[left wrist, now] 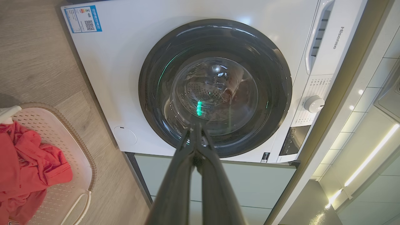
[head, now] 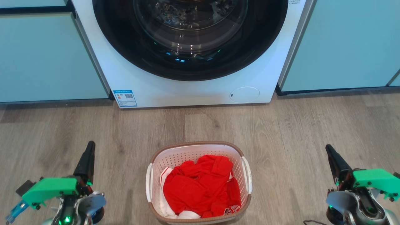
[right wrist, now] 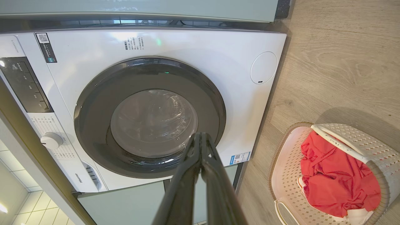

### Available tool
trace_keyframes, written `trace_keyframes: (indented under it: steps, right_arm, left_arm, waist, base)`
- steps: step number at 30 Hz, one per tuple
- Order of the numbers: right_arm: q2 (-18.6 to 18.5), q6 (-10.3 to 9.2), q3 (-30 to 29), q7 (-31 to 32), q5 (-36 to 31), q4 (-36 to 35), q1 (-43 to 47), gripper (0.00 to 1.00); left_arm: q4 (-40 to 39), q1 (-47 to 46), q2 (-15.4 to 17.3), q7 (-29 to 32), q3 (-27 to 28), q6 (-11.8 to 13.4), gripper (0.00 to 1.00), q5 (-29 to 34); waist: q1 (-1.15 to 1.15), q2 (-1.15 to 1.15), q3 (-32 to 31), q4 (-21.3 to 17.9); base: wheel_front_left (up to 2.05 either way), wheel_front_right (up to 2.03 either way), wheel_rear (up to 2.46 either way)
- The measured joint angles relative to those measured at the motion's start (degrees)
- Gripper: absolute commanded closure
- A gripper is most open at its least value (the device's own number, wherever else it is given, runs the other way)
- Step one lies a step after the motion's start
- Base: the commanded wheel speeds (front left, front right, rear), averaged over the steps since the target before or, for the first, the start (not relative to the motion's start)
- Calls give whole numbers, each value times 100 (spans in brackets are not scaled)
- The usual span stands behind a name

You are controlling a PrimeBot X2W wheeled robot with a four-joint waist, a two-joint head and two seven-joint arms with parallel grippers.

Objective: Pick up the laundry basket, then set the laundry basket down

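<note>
Centrally, laundry basket (head: 197,144) between left hand (head: 90,147) and right hand (head: 329,150); both closed, empty.

The left gripper (left wrist: 195,132) rises from the bottom middle of the frame, its two dark fingers (left wrist: 175,181) pressed together at the tips in front of the washing machine (left wrist: 125,62), whose round dark door (left wrist: 215,87) fills the centre. At the lower left edge, the laundry basket (left wrist: 82,156) stands on the wooden floor (left wrist: 34,62) with red clothing (left wrist: 28,165) inside. A blue label (left wrist: 83,18) sits at the machine's upper left corner and a white knob (left wrist: 313,104) at right.
</note>
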Motion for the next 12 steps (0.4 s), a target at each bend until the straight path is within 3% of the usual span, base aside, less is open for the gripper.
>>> trace_keyframes:
  steps: [12]
  right_arm:
    - [4, 0, -26, 1, -1, 0, 0, 100]
  left_arm:
    - [0, -1, 0, 0, 1, 0, 100, 0]
  waist:
    - [0, 0, 0, 0]
  base:
    - [0, 0, 0]
